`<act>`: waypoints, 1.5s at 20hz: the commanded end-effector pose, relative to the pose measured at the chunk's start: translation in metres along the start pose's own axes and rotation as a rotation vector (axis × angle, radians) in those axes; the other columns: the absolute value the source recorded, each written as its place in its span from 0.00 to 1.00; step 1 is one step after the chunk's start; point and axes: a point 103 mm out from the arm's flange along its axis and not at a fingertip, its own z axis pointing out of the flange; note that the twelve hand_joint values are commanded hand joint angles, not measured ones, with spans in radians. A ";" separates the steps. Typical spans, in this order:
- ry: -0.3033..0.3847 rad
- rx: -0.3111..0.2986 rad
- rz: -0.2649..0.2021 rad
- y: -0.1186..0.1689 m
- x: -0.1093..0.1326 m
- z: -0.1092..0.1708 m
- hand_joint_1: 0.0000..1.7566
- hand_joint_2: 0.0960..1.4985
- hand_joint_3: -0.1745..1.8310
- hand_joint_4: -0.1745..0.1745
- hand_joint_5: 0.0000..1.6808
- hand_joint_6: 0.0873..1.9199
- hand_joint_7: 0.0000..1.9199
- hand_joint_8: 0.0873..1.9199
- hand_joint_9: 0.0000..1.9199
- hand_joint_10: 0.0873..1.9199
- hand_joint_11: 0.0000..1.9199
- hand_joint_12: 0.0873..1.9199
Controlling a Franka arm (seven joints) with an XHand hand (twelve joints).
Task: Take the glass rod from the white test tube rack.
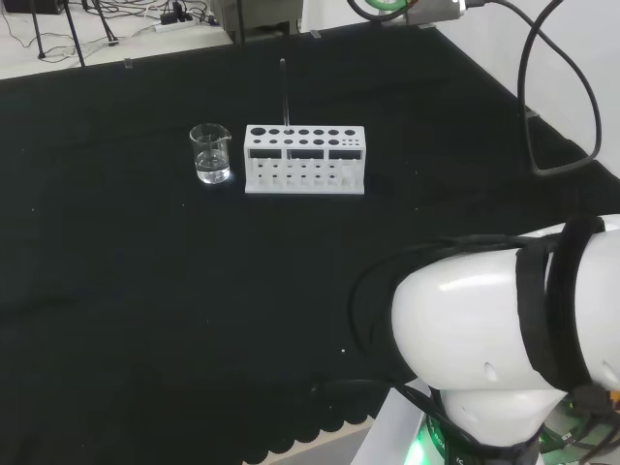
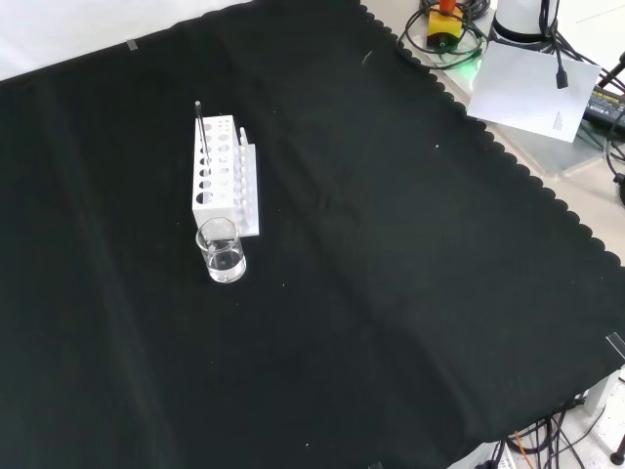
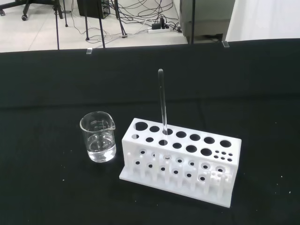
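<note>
1. Nearest the head camera is the arm's big white link (image 1: 504, 339), wrapped by a black strap, at the view's lower right. Beyond it the desk (image 1: 145, 320) lies under black cloth. The white test tube rack (image 1: 304, 160) stands on the cloth up and to the left of that link, and the glass rod (image 1: 285, 95) rises upright from one of its back-row holes, towards the rack's left half. A clear beaker (image 1: 210, 154) with a little clear liquid stands just beside the rack's left end, apart from it.

2. Front view: the beaker (image 2: 222, 251) is the closest piece to the camera, just in front of the rack's near end. The white test tube rack (image 2: 224, 177) runs away from the camera behind it, and the glass rod (image 2: 200, 129) stands in a hole on the rack's left row, towards its near end. The arm's base (image 2: 522, 18) sits at the top right, off the cloth, well apart from the ware.

3. Wrist view: the camera looks across the cloth at the white test tube rack (image 3: 180, 161), with the glass rod (image 3: 162, 101) upright in a hole of its back row and the beaker (image 3: 98, 137) just beside the rack's end. These things are some way ahead of the wrist, so the rod is still seated in the rack and untouched.

4. Whether the robot hand is open or closed, I cannot tell.
</note>
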 end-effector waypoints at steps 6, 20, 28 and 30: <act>0.002 -0.016 -0.005 -0.001 -0.005 0.001 0.41 0.49 0.38 0.26 0.00 0.00 0.00 0.11 0.00 0.24 0.00 0.36; 0.006 0.003 -0.064 0.054 0.010 0.004 0.39 0.52 0.34 0.26 0.00 0.00 0.00 0.17 0.00 0.32 0.00 0.47; 0.025 0.009 -0.107 0.087 0.006 0.015 0.38 0.53 0.35 0.25 0.00 0.00 0.00 0.25 0.01 0.40 0.00 0.58; 0.045 0.000 -0.122 0.099 0.004 0.019 0.38 0.53 0.35 0.25 0.00 0.00 0.00 0.26 0.01 0.41 0.00 0.59</act>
